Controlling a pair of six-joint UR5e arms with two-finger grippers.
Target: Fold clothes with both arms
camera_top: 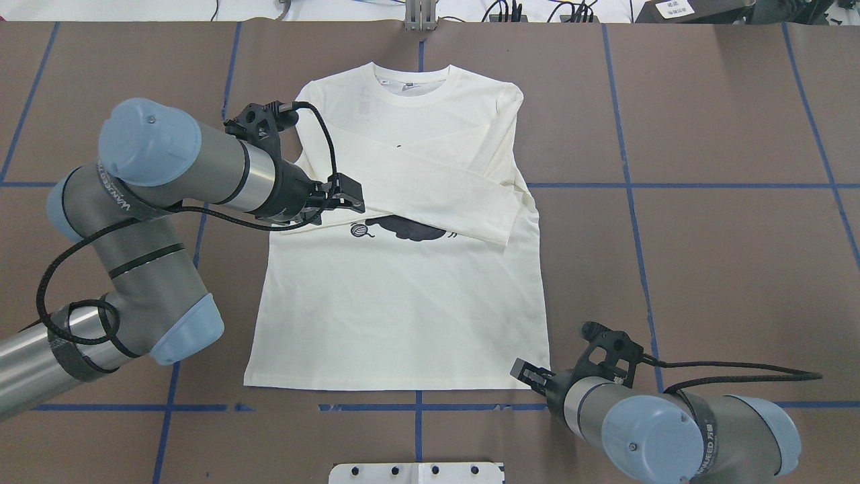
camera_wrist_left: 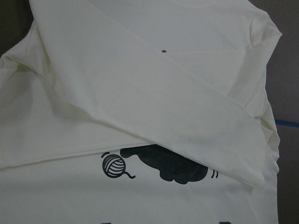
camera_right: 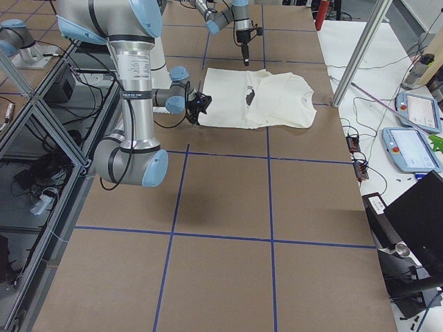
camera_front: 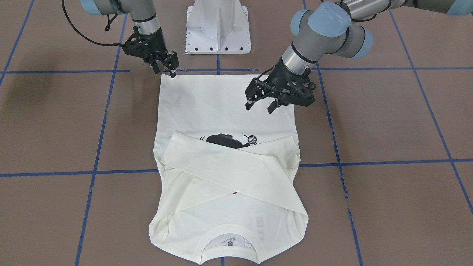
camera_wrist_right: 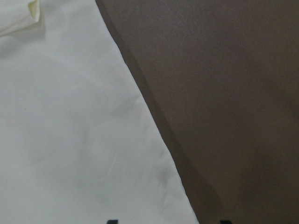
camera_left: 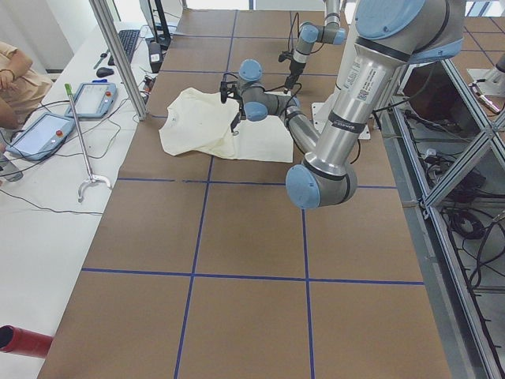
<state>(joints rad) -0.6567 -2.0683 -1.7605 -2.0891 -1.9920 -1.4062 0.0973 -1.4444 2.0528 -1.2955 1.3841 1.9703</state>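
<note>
Nearest the overhead camera was the left arm, raised above the table. The right gripper sat at one hem corner of the T-shirt, jaws parted, nothing pinched. Its wrist view showed the shirt's edge running between the two fingertips. I judged this a pre-grasp pose for that corner.

The left gripper hovered above the shirt body on the other side, near the cat print, jaws likewise spread and empty. It was well short of the second hem corner, so I would have to bring it there before any paired lift.

The shirt lay flat, print up, on the brown table, with its hem toward the pedestal base and its collar away from it. Both sleeves were crossed over the chest and hid most of the print.

My reading: sleeves done, hem-to-collar fold next, hence a gripper at the hem. The risk was an uneven lift skewing the crossed sleeves.
</note>
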